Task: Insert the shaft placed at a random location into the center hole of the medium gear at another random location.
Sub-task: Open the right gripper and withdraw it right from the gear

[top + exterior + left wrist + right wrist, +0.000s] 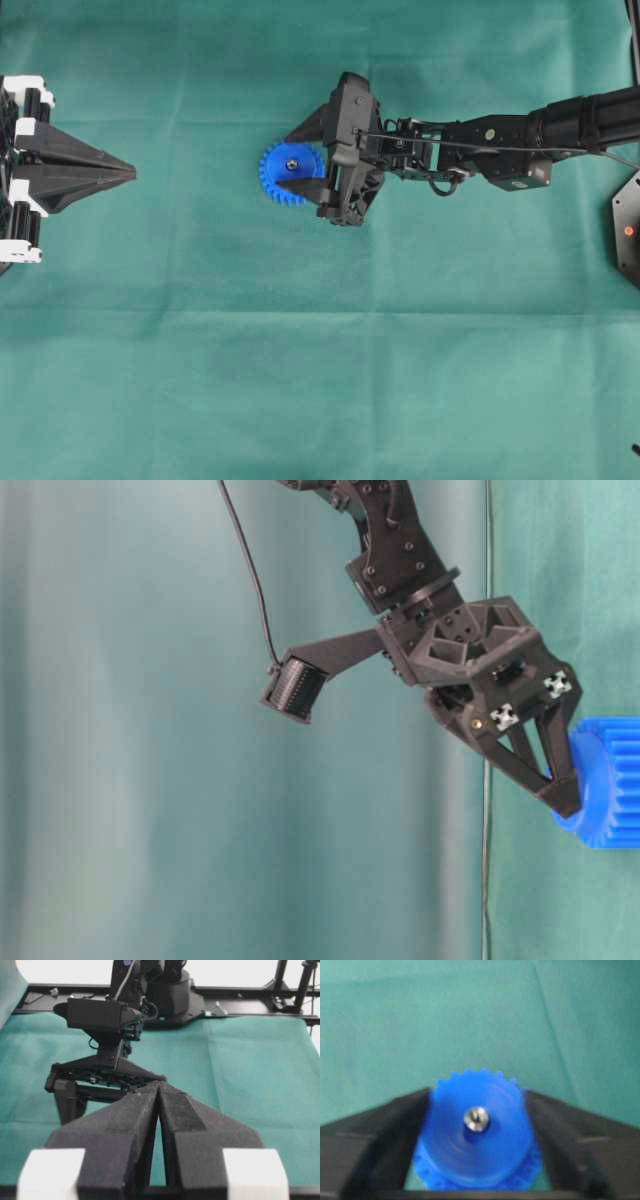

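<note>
The blue medium gear lies flat on the green cloth left of centre. The silvery shaft stands in its center hole and fills it. In the right wrist view the shaft's top shows in the middle of the gear's hub. My right gripper is open and hangs over the gear, one finger on each side of the hub, nothing held. The table-level view shows its fingertip against the side of the gear. My left gripper is shut and empty at the far left, well away from the gear.
The green cloth covers the whole table. The right arm reaches in from the right edge. A dark base plate with an orange dot sits at the right edge. The left wrist view shows the right arm's wrist camera ahead.
</note>
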